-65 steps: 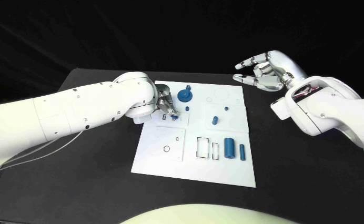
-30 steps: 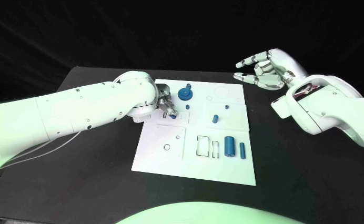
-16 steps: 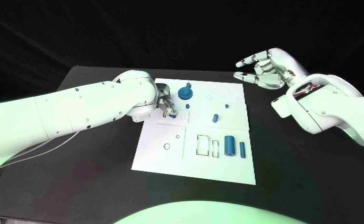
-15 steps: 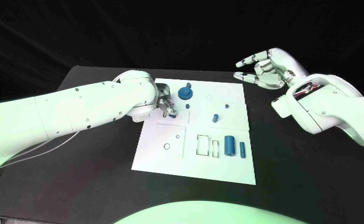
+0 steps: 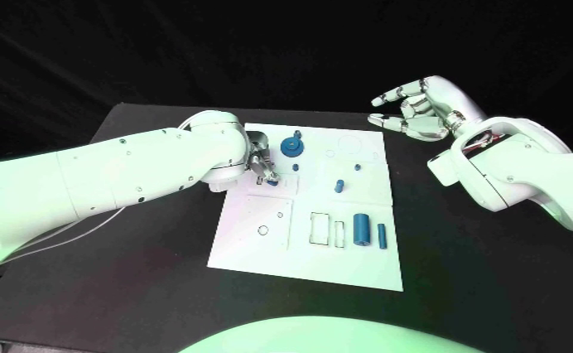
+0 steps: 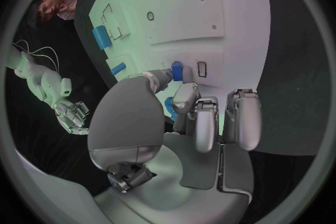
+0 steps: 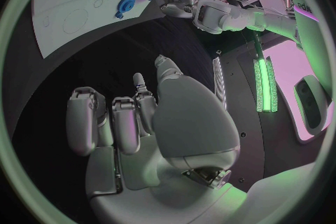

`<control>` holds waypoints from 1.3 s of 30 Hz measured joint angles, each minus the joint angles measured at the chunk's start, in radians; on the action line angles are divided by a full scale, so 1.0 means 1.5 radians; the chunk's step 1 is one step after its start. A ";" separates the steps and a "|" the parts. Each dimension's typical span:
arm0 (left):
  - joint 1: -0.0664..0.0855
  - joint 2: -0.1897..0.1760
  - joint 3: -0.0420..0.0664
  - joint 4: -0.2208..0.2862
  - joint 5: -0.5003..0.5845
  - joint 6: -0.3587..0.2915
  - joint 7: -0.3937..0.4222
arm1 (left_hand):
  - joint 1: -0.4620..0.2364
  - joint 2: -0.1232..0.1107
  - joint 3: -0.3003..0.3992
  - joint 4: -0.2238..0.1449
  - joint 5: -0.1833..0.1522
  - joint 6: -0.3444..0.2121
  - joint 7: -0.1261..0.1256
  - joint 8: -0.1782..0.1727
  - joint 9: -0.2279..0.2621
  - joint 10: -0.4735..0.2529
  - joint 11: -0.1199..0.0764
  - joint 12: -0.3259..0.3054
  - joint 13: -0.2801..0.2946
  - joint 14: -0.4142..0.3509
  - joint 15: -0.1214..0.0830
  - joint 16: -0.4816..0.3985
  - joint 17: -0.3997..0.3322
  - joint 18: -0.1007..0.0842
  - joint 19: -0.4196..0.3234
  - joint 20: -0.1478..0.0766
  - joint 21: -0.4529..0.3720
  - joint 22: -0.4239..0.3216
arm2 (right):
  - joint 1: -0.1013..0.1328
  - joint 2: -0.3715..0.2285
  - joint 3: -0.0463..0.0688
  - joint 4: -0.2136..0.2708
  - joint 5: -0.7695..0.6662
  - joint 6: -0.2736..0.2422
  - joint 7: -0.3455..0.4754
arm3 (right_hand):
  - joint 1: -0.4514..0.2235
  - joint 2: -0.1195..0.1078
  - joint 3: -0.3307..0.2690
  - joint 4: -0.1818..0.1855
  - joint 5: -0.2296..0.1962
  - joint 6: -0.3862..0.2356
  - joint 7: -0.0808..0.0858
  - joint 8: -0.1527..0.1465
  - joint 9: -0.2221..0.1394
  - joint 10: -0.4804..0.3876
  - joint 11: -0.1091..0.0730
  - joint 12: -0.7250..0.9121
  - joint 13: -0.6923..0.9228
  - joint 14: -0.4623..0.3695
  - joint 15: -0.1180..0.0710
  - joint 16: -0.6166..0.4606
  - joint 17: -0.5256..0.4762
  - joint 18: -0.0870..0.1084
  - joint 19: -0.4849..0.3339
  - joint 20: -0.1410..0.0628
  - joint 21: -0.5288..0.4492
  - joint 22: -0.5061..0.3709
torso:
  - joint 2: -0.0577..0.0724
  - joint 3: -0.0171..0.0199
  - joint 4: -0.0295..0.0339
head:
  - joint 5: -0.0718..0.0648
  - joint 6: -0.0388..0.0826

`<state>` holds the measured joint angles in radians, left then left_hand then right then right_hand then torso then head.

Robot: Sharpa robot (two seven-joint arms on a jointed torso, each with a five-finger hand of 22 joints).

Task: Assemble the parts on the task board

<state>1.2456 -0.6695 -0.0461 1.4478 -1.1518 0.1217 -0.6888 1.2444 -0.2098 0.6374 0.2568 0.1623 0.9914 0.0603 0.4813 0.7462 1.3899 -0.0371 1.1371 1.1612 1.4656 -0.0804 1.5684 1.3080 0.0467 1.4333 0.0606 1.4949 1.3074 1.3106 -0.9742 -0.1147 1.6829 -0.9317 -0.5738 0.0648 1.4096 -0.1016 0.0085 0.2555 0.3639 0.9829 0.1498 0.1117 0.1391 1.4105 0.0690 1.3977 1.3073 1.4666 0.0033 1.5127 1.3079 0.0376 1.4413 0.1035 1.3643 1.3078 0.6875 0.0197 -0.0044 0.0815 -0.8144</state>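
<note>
small blue part (image 6: 177, 72) at left hand (image 5: 262, 167) fingertips (apparently pinched)

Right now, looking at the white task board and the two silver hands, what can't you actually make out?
- Head view: the left hand is mostly hidden behind its own white arm, so its grip is unclear there.
- Left wrist view: the small blue part at the left hand's fingertips is partly covered by the fingers; its shape is unclear.
- Head view: the outlines and holes on the white task board are too small to read.
- Right wrist view: the right hand blocks the table beneath it.
</note>
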 measured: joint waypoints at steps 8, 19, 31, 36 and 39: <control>0.000 0.004 0.000 -0.003 -0.001 0.001 -0.003 | -0.017 0.001 0.010 -0.011 -0.006 -0.003 -0.003 0.009 0.004 0.006 -0.004 0.004 0.001 0.000 -0.005 0.000 0.000 0.000 0.000 0.000 0.000 0.000 | 0.000 0.000 0.000 0.000 0.000 0.000 0.000 | 0.000 0.000 0.000 0.000 0.000 0.000 0.000 0.000 0.000 0.000 0.000 0.000 0.000 0.000 0.000 0.000 0.000 0.000 0.000 0.000 0.000 0.000 | 0.000 0.0002 -0.0004 | -0.001 0.000; 0.000 0.010 0.000 -0.012 -0.001 0.009 -0.004 | -0.045 -0.001 0.025 -0.031 -0.008 -0.005 -0.005 0.017 0.042 0.010 -0.007 0.009 0.001 0.001 -0.009 0.000 0.000 0.000 0.006 0.002 0.003 0.000 | 0.000 -0.001 0.000 0.001 0.000 0.001 0.000 | 0.000 0.000 0.000 0.000 0.000 0.000 0.000 0.000 0.000 0.000 0.000 0.000 0.001 0.000 0.000 0.000 0.000 0.000 0.000 0.000 0.000 0.000 | 0.000 0.0004 -0.0004 | -0.004 -0.002; -0.001 0.017 0.000 -0.021 0.000 0.012 -0.004 | -0.070 0.005 0.019 -0.040 -0.012 -0.001 -0.009 0.019 0.048 0.010 -0.008 0.016 0.005 0.000 -0.010 0.000 0.000 0.000 0.012 0.002 0.005 0.000 | 0.000 -0.003 0.000 0.003 0.000 0.001 0.000 | -0.004 0.004 0.000 0.000 0.000 0.000 0.000 0.000 0.000 0.000 0.000 0.000 0.000 0.000 0.000 0.000 0.000 0.000 0.000 0.000 -0.002 0.000 | 0.000 0.0004 -0.0003 | -0.006 -0.003; -0.001 0.020 0.000 -0.025 0.000 0.014 -0.004 | -0.072 0.008 0.004 -0.030 -0.012 0.003 -0.012 0.019 0.048 0.011 -0.008 0.016 0.006 0.000 -0.010 0.000 0.000 0.000 0.012 0.002 0.005 0.000 | 0.000 -0.004 0.000 0.004 0.000 0.002 0.000 | -0.004 0.004 0.000 0.000 0.000 0.000 0.000 0.000 0.000 0.000 0.000 0.000 0.000 0.000 0.000 0.000 0.000 0.000 0.000 0.000 -0.002 0.000 | 0.001 0.0004 -0.0003 | -0.007 -0.004; -0.001 0.021 0.000 -0.026 0.000 0.014 -0.004 | -0.075 0.011 -0.006 -0.026 -0.012 0.007 -0.017 0.019 0.048 0.012 -0.009 0.020 0.007 0.000 -0.010 0.000 0.000 0.000 0.012 0.002 0.005 0.000 | 0.000 -0.004 0.000 0.005 0.000 0.002 0.000 | -0.004 0.004 0.000 0.000 0.000 0.000 0.000 0.000 0.000 0.000 0.000 0.000 0.000 0.000 0.000 -0.002 0.000 0.000 0.000 0.000 -0.002 0.000 | 0.001 0.0004 -0.0002 | -0.007 -0.005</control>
<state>1.2437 -0.6384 -0.0466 1.4081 -1.1523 0.1433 -0.6955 1.1321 -0.1938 0.6289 0.2176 0.1447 1.0025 0.0351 0.5102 0.8185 1.4076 -0.0512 1.1664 1.1724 1.4656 -0.0948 1.5684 1.3076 0.0470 1.4511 0.0642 1.5026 1.3073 1.3104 -0.9804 -0.1147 1.6898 -0.9317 -0.5714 0.0644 1.4042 -0.0962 0.0085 0.2555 0.3638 0.9829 0.1498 0.1117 0.1392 1.4104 0.0690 1.3977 1.3078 1.4666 0.0033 1.5090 1.3077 0.0376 1.4413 0.1035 1.3610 1.3076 0.6883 0.0202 -0.0047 0.0707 -0.8213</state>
